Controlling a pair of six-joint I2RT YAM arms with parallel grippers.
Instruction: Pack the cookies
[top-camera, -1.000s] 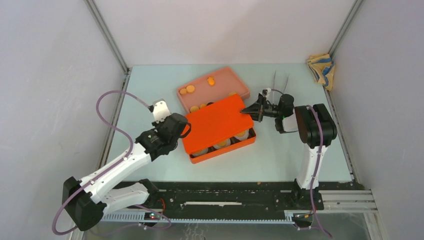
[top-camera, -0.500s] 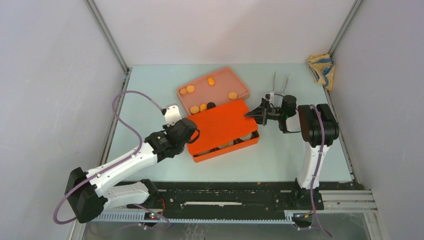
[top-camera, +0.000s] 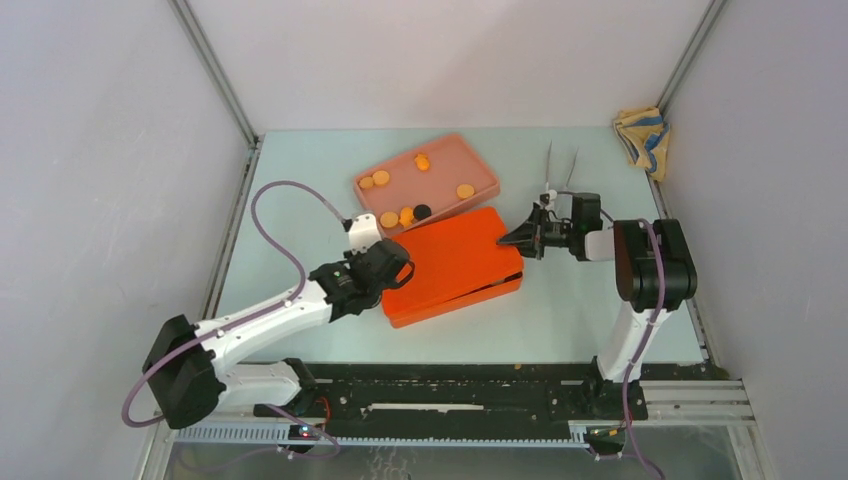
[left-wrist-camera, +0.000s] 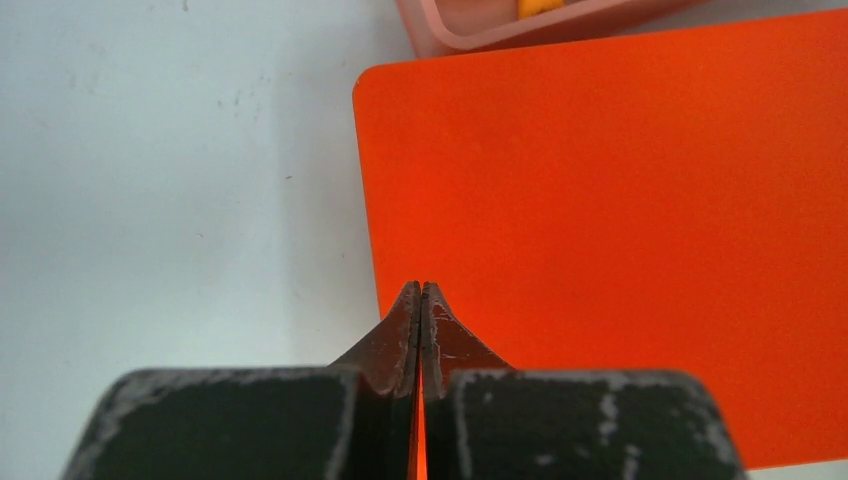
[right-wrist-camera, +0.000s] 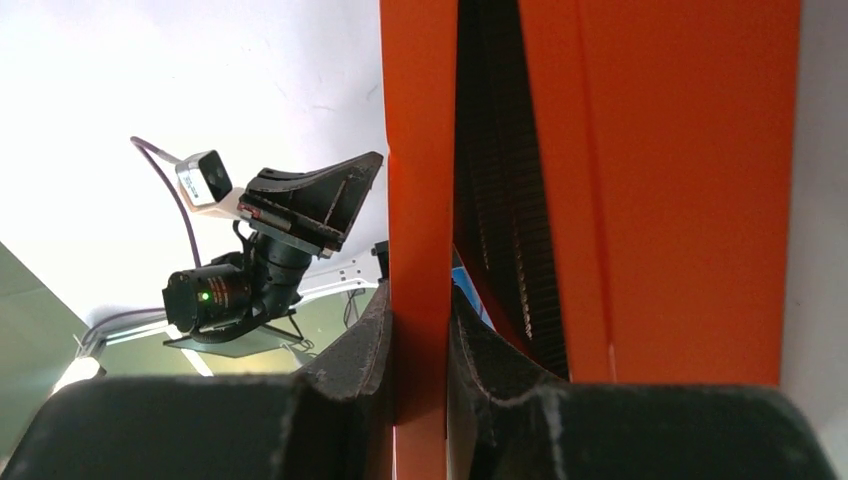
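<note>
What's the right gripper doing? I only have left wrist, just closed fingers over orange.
Observer: The right gripper is clamped on the opposite end of the lid.
Operator: Lid seated?
Observer: No. The right wrist view shows a dark gap between it and the box at that end.
Operator: Anything unpacked?
Observer: Yes. The pink tray behind the box holds several orange cookies and a black one.
</note>
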